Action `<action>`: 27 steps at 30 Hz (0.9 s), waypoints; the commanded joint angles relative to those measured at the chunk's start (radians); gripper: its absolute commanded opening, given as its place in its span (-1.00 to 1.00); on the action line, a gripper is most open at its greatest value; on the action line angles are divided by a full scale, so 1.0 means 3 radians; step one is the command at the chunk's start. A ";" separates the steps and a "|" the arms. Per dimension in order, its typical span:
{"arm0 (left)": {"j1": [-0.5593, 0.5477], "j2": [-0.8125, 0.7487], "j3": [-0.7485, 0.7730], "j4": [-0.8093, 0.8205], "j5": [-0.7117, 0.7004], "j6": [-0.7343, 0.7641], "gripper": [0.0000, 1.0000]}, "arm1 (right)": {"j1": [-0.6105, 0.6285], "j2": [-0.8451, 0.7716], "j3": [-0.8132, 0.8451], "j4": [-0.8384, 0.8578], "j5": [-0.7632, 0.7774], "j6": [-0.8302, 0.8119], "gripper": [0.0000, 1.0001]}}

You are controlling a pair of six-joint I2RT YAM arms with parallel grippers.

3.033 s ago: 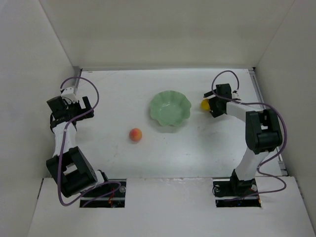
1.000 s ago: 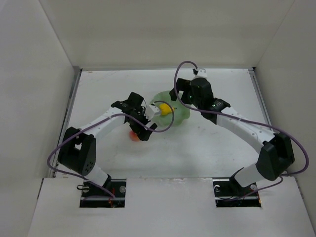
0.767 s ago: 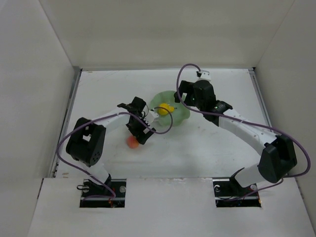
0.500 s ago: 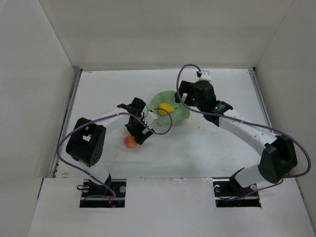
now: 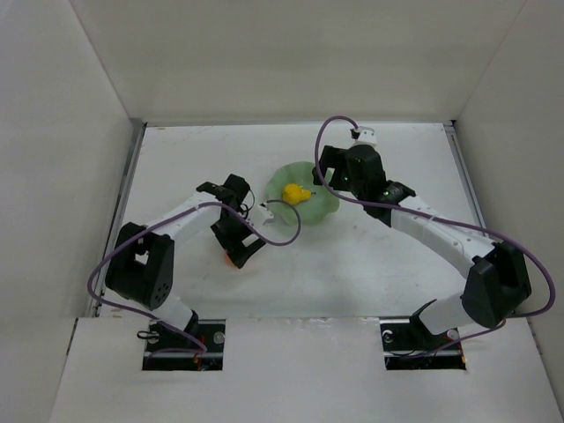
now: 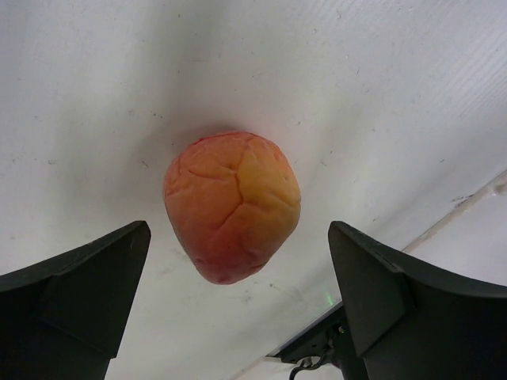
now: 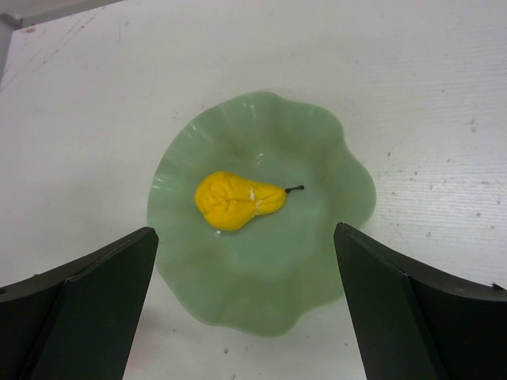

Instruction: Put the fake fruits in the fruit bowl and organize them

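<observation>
The orange-red peach (image 6: pixel 232 206) lies on the white table, just ahead of my left gripper (image 6: pixel 238 237), whose open jaws stand either side of it without touching. From above, only a sliver of the peach (image 5: pixel 230 258) shows under the left gripper (image 5: pixel 233 249). The pale green fruit bowl (image 7: pixel 348 186) holds the yellow pear (image 7: pixel 236 201) on its side, with its dark stem pointing right. My right gripper (image 7: pixel 245 231) hovers open above the bowl with nothing in it. In the top view the bowl (image 5: pixel 324 204) and the pear (image 5: pixel 293 193) sit left of the right gripper (image 5: pixel 330 176).
White walls enclose the table on the left, back and right. The left arm's purple cable (image 5: pixel 284 227) loops over the table near the bowl's near-left rim. A seam and a dark base part (image 6: pixel 317 348) show at the table's near edge.
My left gripper has swung toward the near side and now sits over the peach, which has shifted slightly nearer. The right gripper has risen and moved left, and the pear is now in the bowl.
</observation>
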 commanded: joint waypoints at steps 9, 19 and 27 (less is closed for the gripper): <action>0.0081 0.0205 -0.0131 0.0439 0.0060 -0.0125 0.10 | -0.0052 -0.0144 -0.0124 0.0121 0.0055 -0.0018 1.00; -0.0067 -0.0357 0.0539 0.0663 -0.0133 -0.0284 -0.54 | -0.0220 -0.0343 -0.0313 0.0167 0.0101 0.0058 1.00; -0.0562 0.0168 0.1172 0.1522 -0.0241 -0.0335 -0.46 | -0.0946 -0.0956 -0.0630 0.0131 0.0193 0.0304 1.00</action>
